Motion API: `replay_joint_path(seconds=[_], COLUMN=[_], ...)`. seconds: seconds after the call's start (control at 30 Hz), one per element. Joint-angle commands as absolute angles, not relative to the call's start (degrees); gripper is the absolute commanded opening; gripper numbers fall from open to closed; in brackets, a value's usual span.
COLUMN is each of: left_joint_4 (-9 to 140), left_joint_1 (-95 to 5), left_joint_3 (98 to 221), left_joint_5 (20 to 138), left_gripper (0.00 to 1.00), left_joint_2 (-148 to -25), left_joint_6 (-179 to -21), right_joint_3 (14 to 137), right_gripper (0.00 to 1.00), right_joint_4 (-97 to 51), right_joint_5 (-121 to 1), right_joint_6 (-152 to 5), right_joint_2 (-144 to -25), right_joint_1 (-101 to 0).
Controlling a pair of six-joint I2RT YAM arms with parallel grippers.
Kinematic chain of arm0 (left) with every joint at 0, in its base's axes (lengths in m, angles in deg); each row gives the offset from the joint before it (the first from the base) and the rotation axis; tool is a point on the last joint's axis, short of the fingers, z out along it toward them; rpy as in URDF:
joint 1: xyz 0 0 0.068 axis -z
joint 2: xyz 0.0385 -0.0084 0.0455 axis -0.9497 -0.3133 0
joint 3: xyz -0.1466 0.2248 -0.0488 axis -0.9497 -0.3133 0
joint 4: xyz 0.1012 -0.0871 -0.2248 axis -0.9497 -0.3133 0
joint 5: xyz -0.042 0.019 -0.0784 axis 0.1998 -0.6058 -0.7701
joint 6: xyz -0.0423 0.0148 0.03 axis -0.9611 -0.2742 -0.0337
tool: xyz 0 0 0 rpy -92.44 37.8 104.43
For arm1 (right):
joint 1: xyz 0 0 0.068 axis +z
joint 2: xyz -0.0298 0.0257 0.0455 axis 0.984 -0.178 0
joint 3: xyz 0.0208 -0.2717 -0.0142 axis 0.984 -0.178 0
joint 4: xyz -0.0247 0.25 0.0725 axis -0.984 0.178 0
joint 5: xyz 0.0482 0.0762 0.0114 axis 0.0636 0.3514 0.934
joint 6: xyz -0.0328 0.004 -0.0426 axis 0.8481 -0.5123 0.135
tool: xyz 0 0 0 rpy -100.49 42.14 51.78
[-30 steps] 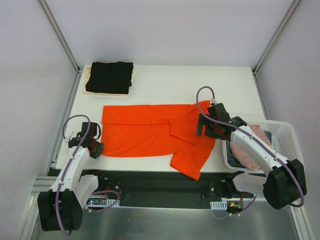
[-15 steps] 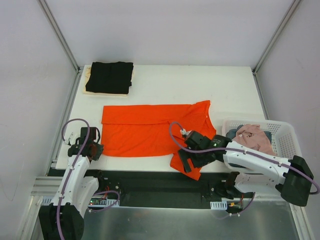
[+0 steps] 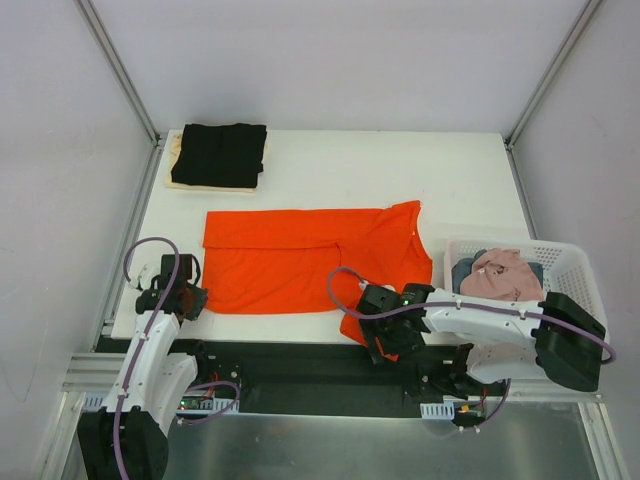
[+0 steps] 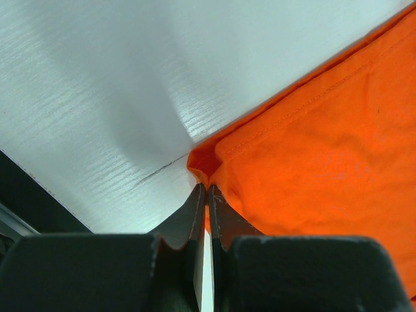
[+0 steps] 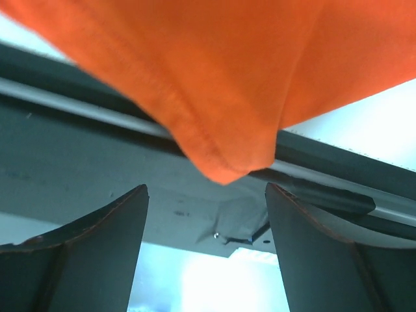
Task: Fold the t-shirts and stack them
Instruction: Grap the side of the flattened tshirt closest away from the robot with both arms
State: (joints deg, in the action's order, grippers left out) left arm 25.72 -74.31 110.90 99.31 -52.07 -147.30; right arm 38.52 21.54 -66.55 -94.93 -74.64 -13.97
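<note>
OK, black t-shirt (image 3: 220,153) folded atop a cream one (image 3: 190,187) far-left, orange t-shirt (image 3: 290,265) half-folded mid-table, left gripper (image 4: 207,192) pinching its near-left corner, right gripper (image 5: 205,195) spread wide above the overhanging sleeve, pink t-shirt (image 3: 500,275) & others waiting in the basket (image 3: 575,262).

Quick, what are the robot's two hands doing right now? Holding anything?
Left gripper: closed, pinching a corner of the orange t-shirt.
Right gripper: open, holding nothing.

orange tee (image 4: 312,149) is soft matt cloth with a stitched hem, white table (image 4: 97,78) looks finely ribbed with a slight sheen, basket (image 3: 572,266) at 4 o'clock is white lattice plastic
</note>
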Motion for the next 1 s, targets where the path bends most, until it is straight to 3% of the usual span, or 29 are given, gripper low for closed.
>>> replay_joint_path(seconds=[0.0,0.37,0.57,0.63,0.97], left_joint_4=[26.1,26.1,26.1,26.2,26.6], left_joint_1=[-74.0,-74.0,-74.0,-74.0,-74.0], left_joint_3=[110.3,110.8,111.1,111.4,114.3], left_joint_5=[99.0,99.4,99.1,99.2,97.6], left_gripper=[0.00,0.00,0.00,0.00,0.00], left_joint_2=[-51.2,-51.5,-51.4,-51.5,-52.4], left_joint_6=[-146.8,-146.5,-146.5,-146.2,-144.1], right_joint_3=[37.2,36.5,37.2,37.4,42.8], right_gripper=[0.75,0.47,0.22,0.01,0.01], right_joint_4=[20.0,17.8,18.3,18.7,20.9], right_joint_5=[-69.9,-73.1,-76.4,-76.5,-73.2], right_joint_6=[-101.2,-101.9,-102.0,-101.6,-93.8], right_joint_2=[-77.1,-80.0,-77.4,-76.8,-72.7], right_joint_1=[-13.7,-13.7,-14.2,-14.7,-22.3])
